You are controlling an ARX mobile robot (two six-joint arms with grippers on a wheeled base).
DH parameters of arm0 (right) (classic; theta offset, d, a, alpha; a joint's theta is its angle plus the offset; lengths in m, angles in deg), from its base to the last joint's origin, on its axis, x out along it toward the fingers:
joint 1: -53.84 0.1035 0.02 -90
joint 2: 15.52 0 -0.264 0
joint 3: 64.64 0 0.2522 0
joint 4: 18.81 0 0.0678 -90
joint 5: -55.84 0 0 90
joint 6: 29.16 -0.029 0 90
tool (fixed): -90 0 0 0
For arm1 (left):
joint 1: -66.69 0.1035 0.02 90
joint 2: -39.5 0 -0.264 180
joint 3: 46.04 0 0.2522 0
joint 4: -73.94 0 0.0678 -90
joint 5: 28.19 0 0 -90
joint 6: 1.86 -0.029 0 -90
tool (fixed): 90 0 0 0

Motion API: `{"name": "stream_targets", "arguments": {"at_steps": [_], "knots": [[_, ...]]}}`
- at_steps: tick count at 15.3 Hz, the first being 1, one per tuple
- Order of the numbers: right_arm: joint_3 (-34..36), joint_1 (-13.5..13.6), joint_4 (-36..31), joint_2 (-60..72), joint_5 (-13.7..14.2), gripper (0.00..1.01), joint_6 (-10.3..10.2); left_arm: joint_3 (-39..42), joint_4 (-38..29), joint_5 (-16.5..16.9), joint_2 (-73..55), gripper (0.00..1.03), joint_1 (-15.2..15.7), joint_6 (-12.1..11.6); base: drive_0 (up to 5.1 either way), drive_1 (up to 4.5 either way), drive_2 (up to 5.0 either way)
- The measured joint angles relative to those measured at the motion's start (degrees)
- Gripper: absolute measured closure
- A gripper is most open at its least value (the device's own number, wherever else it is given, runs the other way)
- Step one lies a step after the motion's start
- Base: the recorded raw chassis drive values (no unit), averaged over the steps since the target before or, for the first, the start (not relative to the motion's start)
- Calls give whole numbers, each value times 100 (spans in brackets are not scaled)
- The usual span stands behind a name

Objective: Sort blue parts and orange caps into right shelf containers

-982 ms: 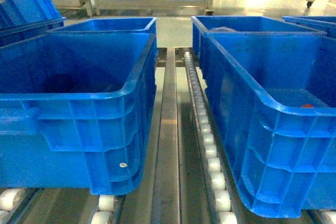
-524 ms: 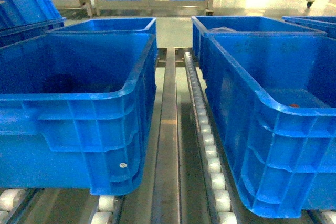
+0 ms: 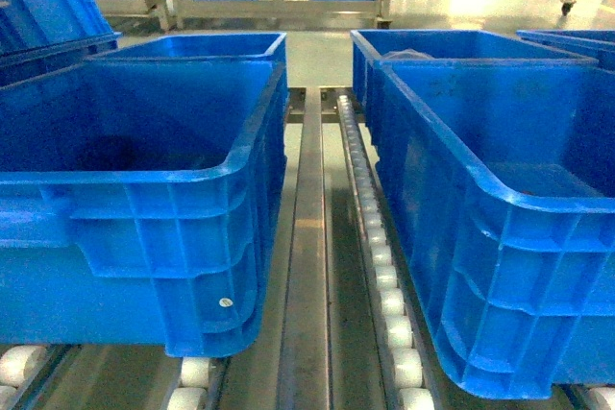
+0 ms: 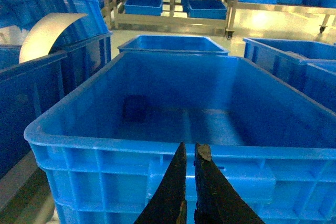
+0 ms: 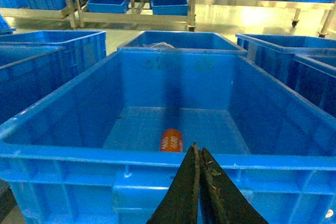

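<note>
Both grippers sit low, just outside the near rims of their crates. Right gripper (image 5: 197, 153) jaws pinched together, nothing in them; an orange cap (image 5: 171, 140) lies on the right crate (image 5: 63, 153) floor just beyond the tips. Left gripper (image 4: 190, 153) jaws nearly closed, empty; a dark blue part (image 4: 135, 108) sits far back-left in the left crate (image 4: 100, 145).

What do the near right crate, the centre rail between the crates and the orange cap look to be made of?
Near right crate: moulded plastic, bright blue and slightly glossy, judging by its ribbed walls and thick rolled rim. Centre rail: probably brushed steel or aluminium, grey with a dull sheen. Orange cap: likely plastic, smooth orange with faint lettering; too small to be sure.
</note>
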Motion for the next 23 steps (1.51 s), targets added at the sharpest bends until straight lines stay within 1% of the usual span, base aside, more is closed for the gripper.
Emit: {"name": "stream_targets", "arguments": {"at_steps": [2, 3, 8, 10, 11, 12, 14, 17, 19, 23], "knots": [[61, 0, 520, -564, 0, 99, 0, 118, 525, 0, 557, 101, 2, 0, 0, 0, 0], [63, 0, 1167, -1287, 0, 99, -2, 125, 1176, 0, 1307, 101, 2, -2, 0, 0, 0], [66, 0, 2201, -2391, 0, 99, -2, 127, 2247, 0, 2452, 101, 2, 0, 0, 0, 0], [66, 0, 3167, -3375, 0, 99, -2, 127, 3272, 0, 3484, 101, 2, 0, 0, 0, 0], [66, 0, 3919, -3897, 0, 99, -2, 127, 3515, 0, 3722, 101, 2, 0, 0, 0, 0], [66, 0, 4282, -4494, -11, 99, -2, 127, 4529, 4, 4509, 101, 2, -4, 0, 0, 0], [57, 0, 4312, -4487, -15, 99, -4, 96, 4387, 0, 4625, 101, 2, -9, 0, 0, 0], [66, 2, 4404, -4483, 4, 99, -4, 125, 4542, 9, 4625, 101, 2, -15, 0, 0, 0], [66, 0, 4299, -4485, -17, 99, -4, 125, 4518, -11, 4625, 101, 2, -15, 0, 0, 0], [66, 0, 4356, -4485, -13, 99, -4, 125, 4496, 0, 4625, 101, 2, -15, 0, 0, 0]]}}
